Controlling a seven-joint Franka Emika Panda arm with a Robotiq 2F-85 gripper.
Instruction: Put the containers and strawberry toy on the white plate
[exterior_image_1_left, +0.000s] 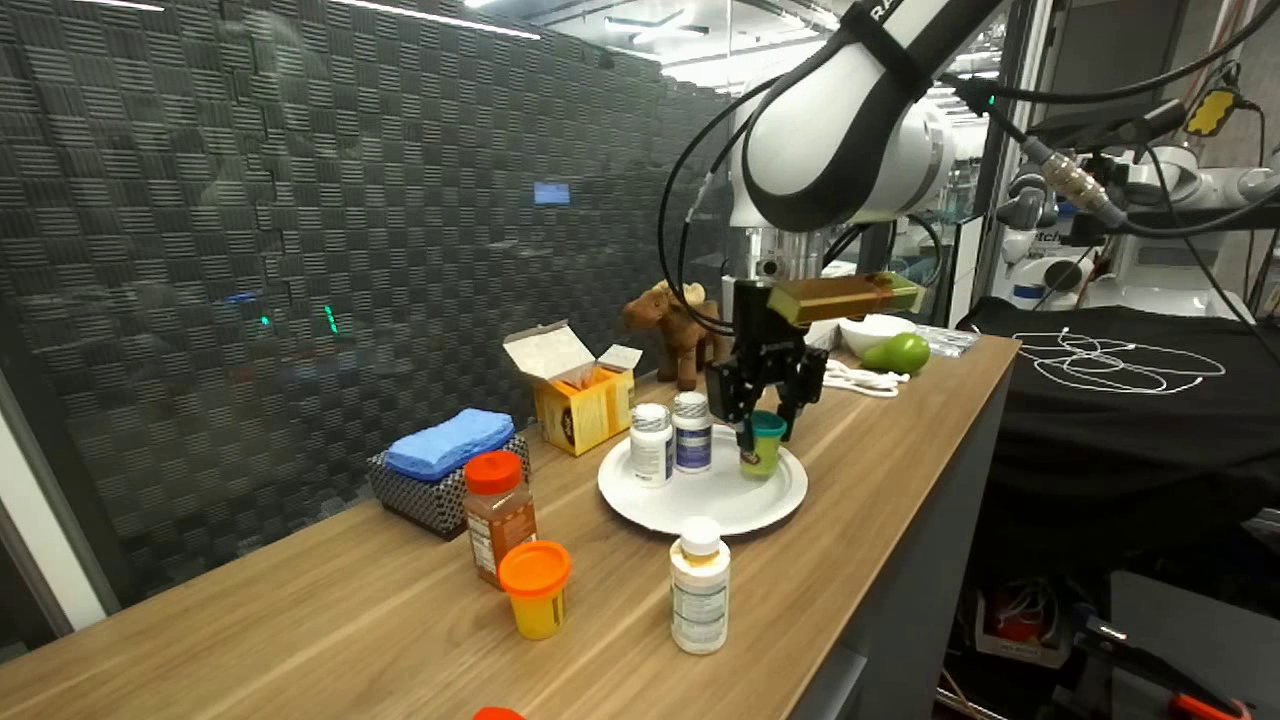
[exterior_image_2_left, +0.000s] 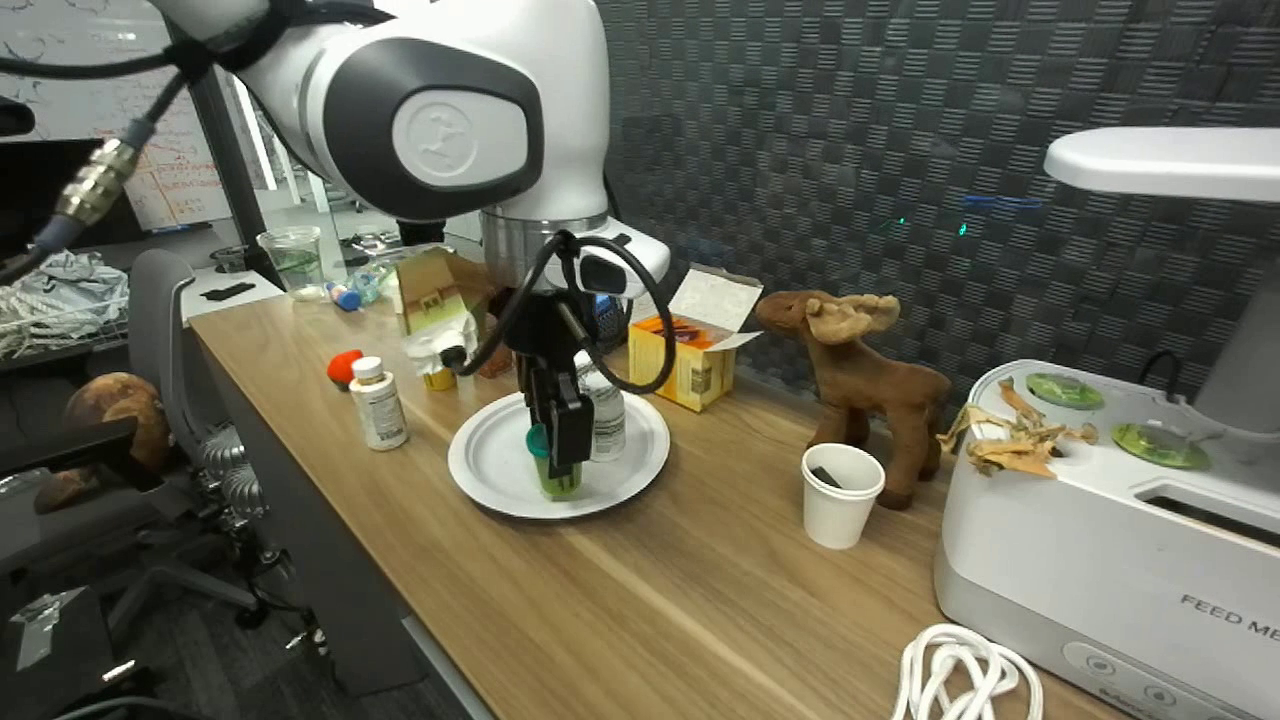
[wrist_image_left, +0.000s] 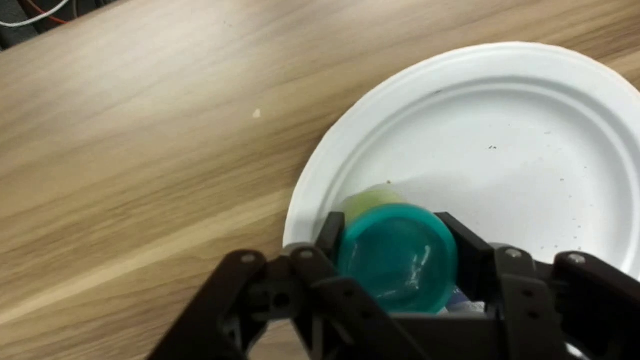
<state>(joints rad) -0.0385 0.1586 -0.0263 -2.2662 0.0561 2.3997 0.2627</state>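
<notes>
The white plate (exterior_image_1_left: 640, 510) lies on the wooden counter. My gripper (wrist_image_left: 395, 240) is shut on the green container with a teal lid (wrist_image_left: 400, 260), which is over the plate's edge area; the container's base appears to touch the plate. Two white bottles, one plain (exterior_image_1_left: 652, 450) and one with a purple label (exterior_image_1_left: 693, 440), stand upright on the plate. A white bottle (exterior_image_1_left: 699, 600) and a yellow container with an orange lid (exterior_image_1_left: 537, 600) stand on the counter off the plate. A red toy (exterior_image_2_left: 344, 368), probably the strawberry, lies beyond the white bottle in an exterior view.
A red-lidded spice jar (exterior_image_1_left: 497, 515), a tissue box with a blue cloth (exterior_image_1_left: 450, 450), an open yellow box (exterior_image_1_left: 590, 405) and a brown moose toy (exterior_image_2_left: 870, 380) stand along the wall. White cups (exterior_image_2_left: 842, 500), a white cable (exterior_image_2_left: 965, 670) and a white appliance (exterior_image_2_left: 1100, 560) are also there.
</notes>
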